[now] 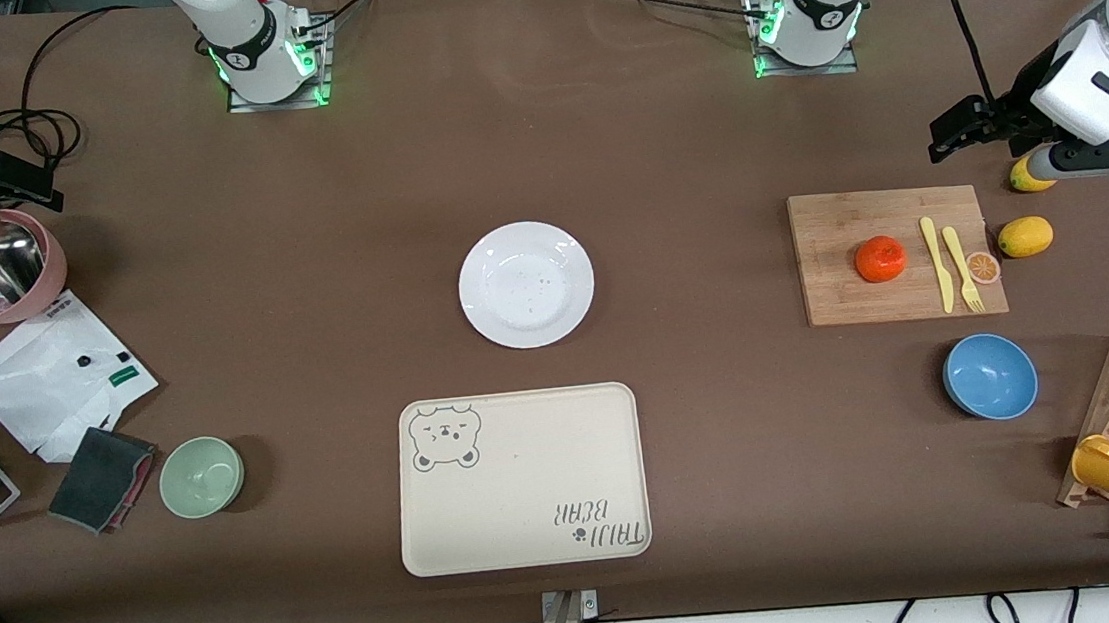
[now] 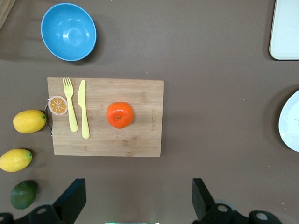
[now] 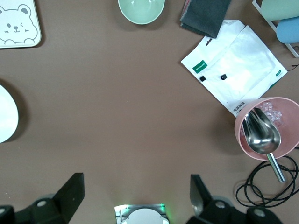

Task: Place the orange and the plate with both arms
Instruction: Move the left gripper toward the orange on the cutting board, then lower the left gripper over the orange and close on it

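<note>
Nearest the front camera lies the cream bear tray (image 1: 521, 478), bare. Next out, the plate (image 1: 526, 284) sits flat at mid-table, nothing on it; toward the left arm's end of the table and about level with it, the orange (image 1: 880, 258) rests on the wooden cutting board (image 1: 896, 253), with a yellow knife (image 1: 934, 263) and fork (image 1: 962, 268) just beside it on the board and a small orange-slice disc (image 1: 983, 267) at the board's edge. Two lemons (image 1: 1025, 236) lie off the board, farther toward that end. Left gripper (image 2: 138, 198) hangs high over bare cloth near that end of the table, fingers spread wide, holding nothing. The orange is round with no long axis, so finger orientation hardly matters; judged from here, the coming move is a reach over the board and a descent. This arm is plainly the nearer one for the fruit. Right gripper (image 3: 136, 196) is likewise spread wide and empty, up over the right arm's end of the table near the pink bowl with its metal scoop (image 3: 260, 136); the plate's rim (image 3: 8, 113) shows at the edge of its view, so this arm is likely the one for the plate. The left wrist view alone shows a dark green fruit (image 2: 23, 194) beside the lemons, hidden under the arm in the front view.
</note>
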`<state>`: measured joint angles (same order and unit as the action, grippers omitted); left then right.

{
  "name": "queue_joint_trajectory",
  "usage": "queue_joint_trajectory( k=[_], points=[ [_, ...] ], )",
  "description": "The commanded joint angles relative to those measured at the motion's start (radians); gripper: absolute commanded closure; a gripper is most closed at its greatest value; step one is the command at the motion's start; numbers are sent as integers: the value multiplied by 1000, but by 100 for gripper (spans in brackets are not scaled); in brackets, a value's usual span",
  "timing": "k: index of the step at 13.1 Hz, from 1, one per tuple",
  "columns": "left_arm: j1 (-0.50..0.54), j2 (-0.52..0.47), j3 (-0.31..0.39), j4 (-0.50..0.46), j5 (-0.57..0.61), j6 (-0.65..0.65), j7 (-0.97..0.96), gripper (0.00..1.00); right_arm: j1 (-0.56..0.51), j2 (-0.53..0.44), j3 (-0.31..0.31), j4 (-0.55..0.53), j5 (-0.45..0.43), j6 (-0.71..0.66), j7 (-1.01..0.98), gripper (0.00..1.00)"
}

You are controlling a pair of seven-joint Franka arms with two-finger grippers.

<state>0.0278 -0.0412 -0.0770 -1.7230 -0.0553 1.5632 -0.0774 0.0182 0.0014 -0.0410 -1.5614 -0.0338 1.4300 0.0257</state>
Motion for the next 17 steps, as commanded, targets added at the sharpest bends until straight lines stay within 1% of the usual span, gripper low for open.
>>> queue_joint_trajectory(
  k=[1, 6, 7, 11, 13, 15, 17],
  points=[
    [7, 50, -1, 57, -17, -29, 7, 0, -1, -12, -5, -11, 18, -3, -17, 0],
    [43, 115, 0, 54, -12, -15, 57, 0, -1, -11, -5, -11, 18, -3, -17, 0],
    [69, 124, 0, 54, -14, 1, 57, 0, -1, -11, -5, -11, 18, -3, -17, 0],
    [75, 132, 0, 46, -12, 5, 57, 0, -1, -11, -5, -11, 18, -5, -17, 0],
    [76, 135, 0, 28, -12, 18, 57, 0, -1, -11, -5, -11, 18, -5, -17, 0],
    [78, 139, -3, -16, 35, 92, 59, 0, -1, -12, -5, -11, 18, -5, -17, 0],
    [64, 155, -12, -82, 99, 184, 57, 0, -1, -11, -5, -11, 18, -5, -17, 0]
  ],
)
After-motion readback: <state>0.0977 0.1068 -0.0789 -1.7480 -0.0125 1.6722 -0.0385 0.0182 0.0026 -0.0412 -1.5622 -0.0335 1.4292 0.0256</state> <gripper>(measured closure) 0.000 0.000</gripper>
